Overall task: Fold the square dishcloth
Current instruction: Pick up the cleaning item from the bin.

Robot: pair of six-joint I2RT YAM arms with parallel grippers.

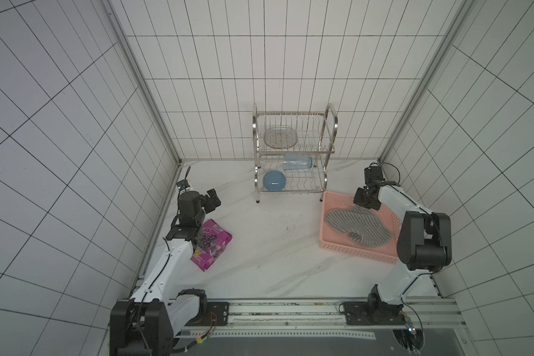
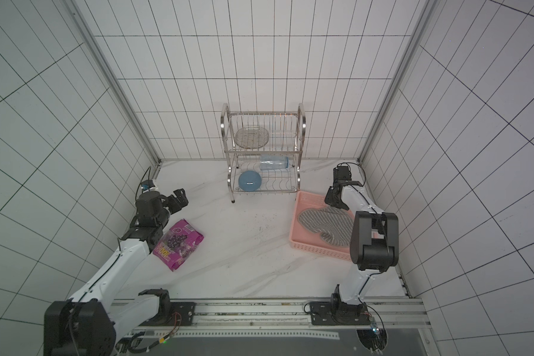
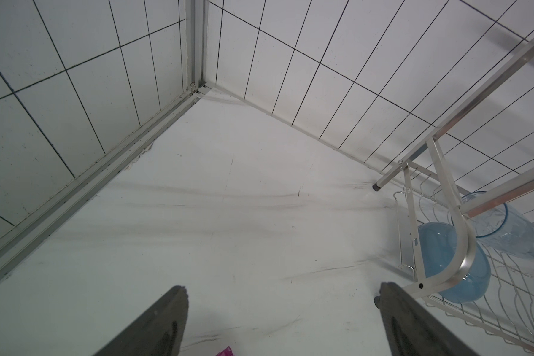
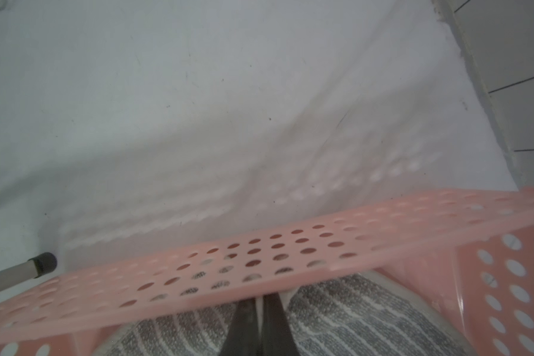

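Looking for print first, I find it only on the magenta snack bag point(image 1: 211, 242), which lies on the white marbled desk point(image 1: 275, 246) beside the left arm. It has yellow block letters and a picture of dark round pieces, but the words are too small for me to read.

At the back wall stands a metal dish rack point(image 1: 293, 151). Its upper tier carries a round clear plate point(image 1: 280, 137). The lower tier holds a clear jar point(image 1: 298, 162) lying on its side and a blue bowl point(image 1: 274, 181).

Just to the right of the rack sits the pink basket point(image 1: 355, 254), perforated all over. The square dishcloth point(image 1: 356, 228), grey with thin white stripes, lies rumpled inside it and covers most of the floor.

The right hand point(image 1: 365, 207) reaches down into the basket's far end. In its wrist view the right hand point(image 4: 261, 303) has its two dark fingers pressed nearly together, pinching a bit of the cloth point(image 4: 352, 317) close against the basket wall point(image 4: 259, 246).

The left hand point(image 1: 214, 199) hangs above bare desk near the left wall, jaws spread wide and holding nothing point(image 3: 282, 289).
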